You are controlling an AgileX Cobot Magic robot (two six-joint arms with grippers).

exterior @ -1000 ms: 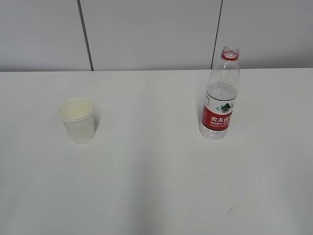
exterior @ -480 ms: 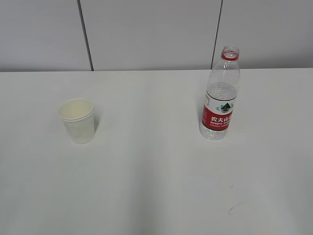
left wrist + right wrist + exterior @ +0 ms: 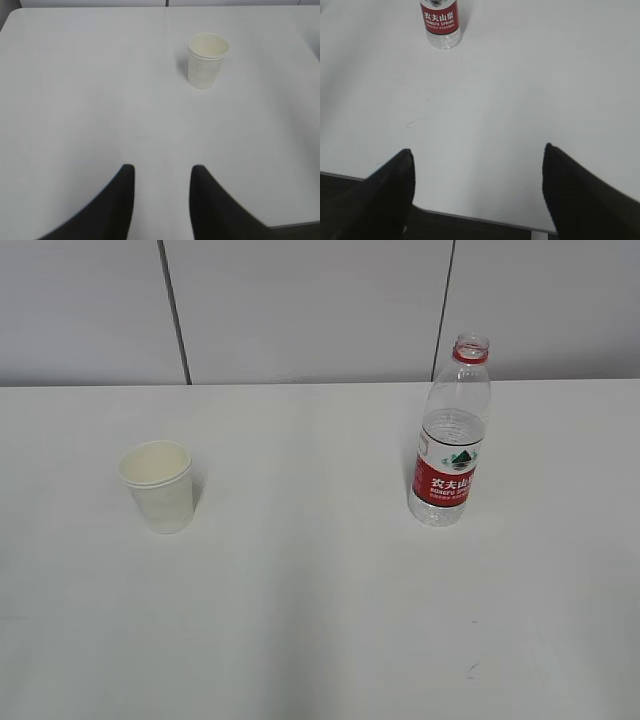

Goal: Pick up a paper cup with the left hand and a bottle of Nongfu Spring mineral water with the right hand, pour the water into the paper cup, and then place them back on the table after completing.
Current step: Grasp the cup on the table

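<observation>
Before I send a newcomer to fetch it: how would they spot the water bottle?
On the white table, look right of the middle, toward the grey wall. The water bottle stands upright there, clear plastic, uncapped. Unlike the plain paper cup far to its left, it is tall with a red label.

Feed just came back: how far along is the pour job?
Nothing looks done. The paper cup and the uncapped bottle stand apart on the table. The left gripper and right gripper are open, short of both. Grasping, pouring and setting down remain.
</observation>
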